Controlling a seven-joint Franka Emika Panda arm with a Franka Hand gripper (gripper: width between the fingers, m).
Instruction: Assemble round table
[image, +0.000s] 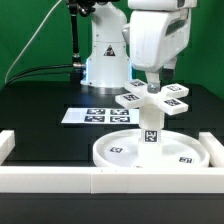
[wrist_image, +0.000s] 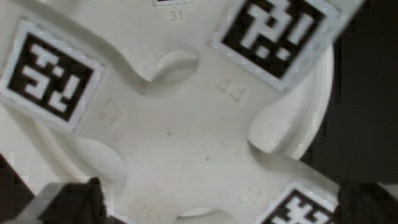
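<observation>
Two dark fingers (wrist_image: 75, 198) stand wide apart on either side of the cross-shaped base (wrist_image: 178, 120). They do not pinch it but merely flank it. The base sits level on top of the leg (image: 150, 128), which stands upright near the middle of the round disc (image: 120, 153). The disc lies rim-up, probably so the stack can be turned together from above. Its six o'clock edge seems to lie against the border rail (image: 110, 182), likely as a brace against sliding. The marker board (image: 92, 116) lies on the black counter (image: 40, 110) at about ten o'clock from the disc. Both views show the fingertips at the base's tagged arms. Only the exterior view shows the leg and how squarely the stack stands.
</observation>
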